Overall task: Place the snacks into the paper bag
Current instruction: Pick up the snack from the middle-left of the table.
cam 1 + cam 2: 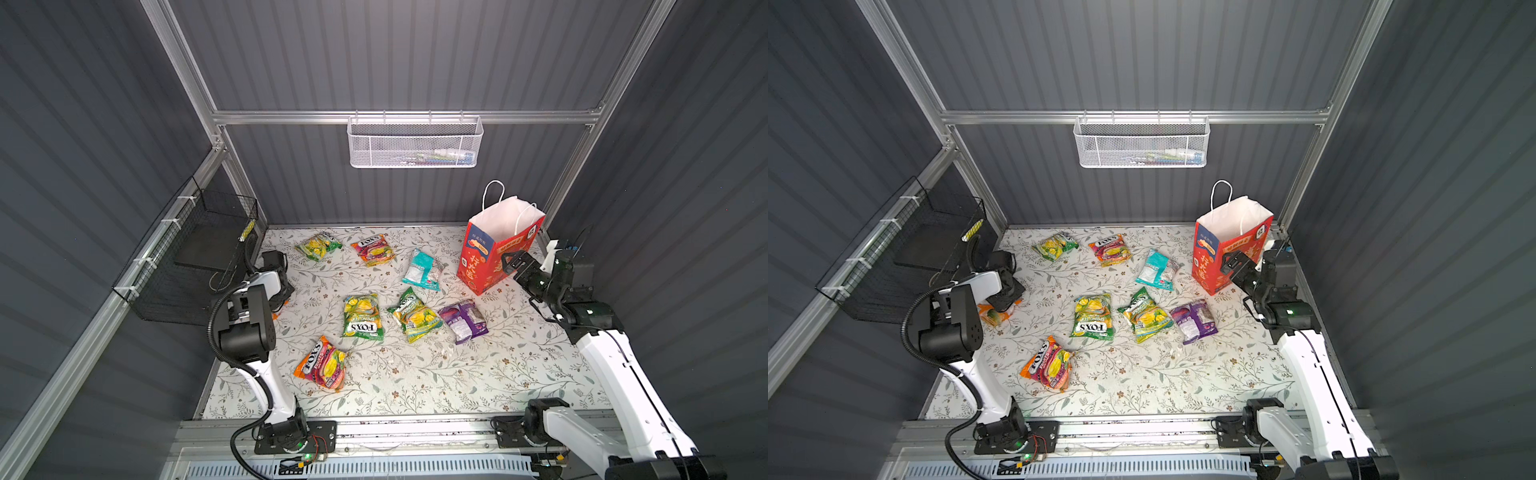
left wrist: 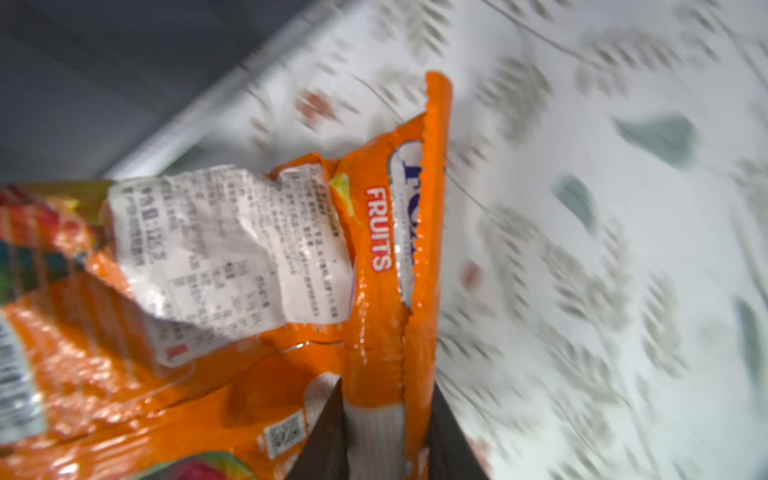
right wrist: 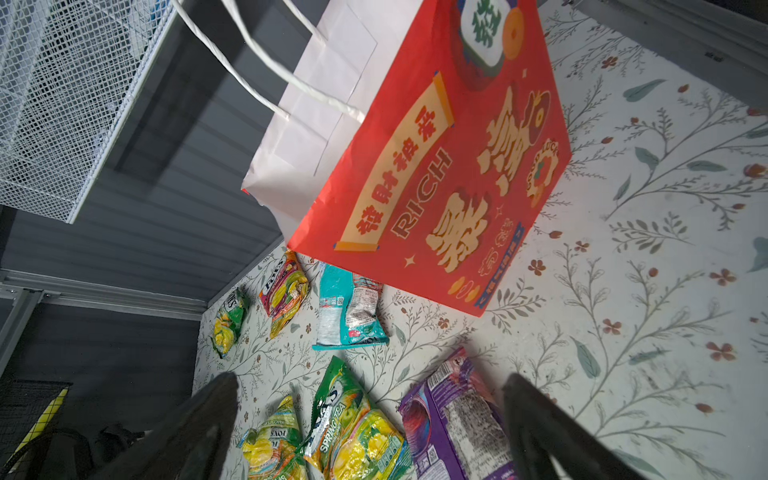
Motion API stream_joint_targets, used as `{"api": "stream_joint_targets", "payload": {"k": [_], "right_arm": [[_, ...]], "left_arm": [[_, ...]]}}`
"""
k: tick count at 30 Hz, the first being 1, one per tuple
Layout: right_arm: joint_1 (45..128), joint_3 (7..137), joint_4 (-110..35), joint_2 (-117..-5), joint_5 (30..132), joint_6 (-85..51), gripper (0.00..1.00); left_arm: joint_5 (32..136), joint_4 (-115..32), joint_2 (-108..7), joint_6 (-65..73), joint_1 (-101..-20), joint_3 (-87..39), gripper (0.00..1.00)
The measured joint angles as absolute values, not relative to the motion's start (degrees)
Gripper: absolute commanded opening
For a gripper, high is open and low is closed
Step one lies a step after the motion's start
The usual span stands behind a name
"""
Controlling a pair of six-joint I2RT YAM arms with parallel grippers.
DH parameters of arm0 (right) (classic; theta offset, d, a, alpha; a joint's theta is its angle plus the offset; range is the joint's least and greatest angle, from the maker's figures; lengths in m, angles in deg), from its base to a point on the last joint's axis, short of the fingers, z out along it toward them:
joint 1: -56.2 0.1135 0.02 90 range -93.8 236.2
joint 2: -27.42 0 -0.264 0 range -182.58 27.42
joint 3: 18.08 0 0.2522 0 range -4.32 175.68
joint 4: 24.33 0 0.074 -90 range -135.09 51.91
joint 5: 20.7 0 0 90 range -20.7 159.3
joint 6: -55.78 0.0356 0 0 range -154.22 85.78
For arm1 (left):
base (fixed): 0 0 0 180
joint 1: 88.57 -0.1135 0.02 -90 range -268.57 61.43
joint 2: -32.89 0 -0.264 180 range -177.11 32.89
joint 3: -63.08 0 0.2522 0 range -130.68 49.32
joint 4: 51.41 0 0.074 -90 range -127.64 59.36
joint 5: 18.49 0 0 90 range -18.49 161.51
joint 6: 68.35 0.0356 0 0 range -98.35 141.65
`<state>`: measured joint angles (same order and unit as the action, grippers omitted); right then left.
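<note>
The left gripper (image 2: pixel 386 415) pinches the sealed edge of the orange packet (image 2: pixel 374 232) at the frame's bottom; the right gripper (image 3: pixel 370 386) stands wide apart, empty, below the paper bag (image 3: pixel 436 166).

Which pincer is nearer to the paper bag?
Right. The right pincer is open, close beside the bag; the left pincer is across the table, on an orange packet.

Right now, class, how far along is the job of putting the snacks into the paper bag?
Done so far: no packet shows inside the tall red paper gift bag, though its bottom is hidden. In hand: the left hand pinches the orange glossy FOX'S Fruits packet; the right hand hangs open beside the bag. Left: seven more glossy packets lie on the floral table.
</note>
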<state>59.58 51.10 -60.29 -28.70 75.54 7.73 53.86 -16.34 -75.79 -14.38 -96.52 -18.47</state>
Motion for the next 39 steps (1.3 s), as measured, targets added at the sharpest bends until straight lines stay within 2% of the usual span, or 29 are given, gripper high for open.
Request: {"api": "stream_joint_targets", "payload": {"k": [3,10,19,29,39], "right_arm": [[59.5,50.7,-60.3,-28.7,75.4,7.6,0.99],[59.2,50.3,-60.6,-28.4,74.6,6.6,0.99],[59.1,50.1,-62.3,-27.2,73.3,5.0,0.99],[59.1,50.3,-64.6,-27.4,70.5,4.2,0.99],[59.1,60.0,-73.0,-32.6,64.6,8.3,0.99]], "left_arm": [[57.2,-16.9,-74.3,-14.3,-93.7,-17.0,0.06],[64.9,-17.2,-69.9,-13.7,-89.1,-13.3,0.0],[71.2,-16.3,-62.0,-11.7,-86.2,-11.9,0.0],[76.7,-15.8,-58.9,-9.1,-83.8,-11.9,0.0],[80.6,-17.2,-49.1,-8.9,-81.6,-12.6,0.0]]}}
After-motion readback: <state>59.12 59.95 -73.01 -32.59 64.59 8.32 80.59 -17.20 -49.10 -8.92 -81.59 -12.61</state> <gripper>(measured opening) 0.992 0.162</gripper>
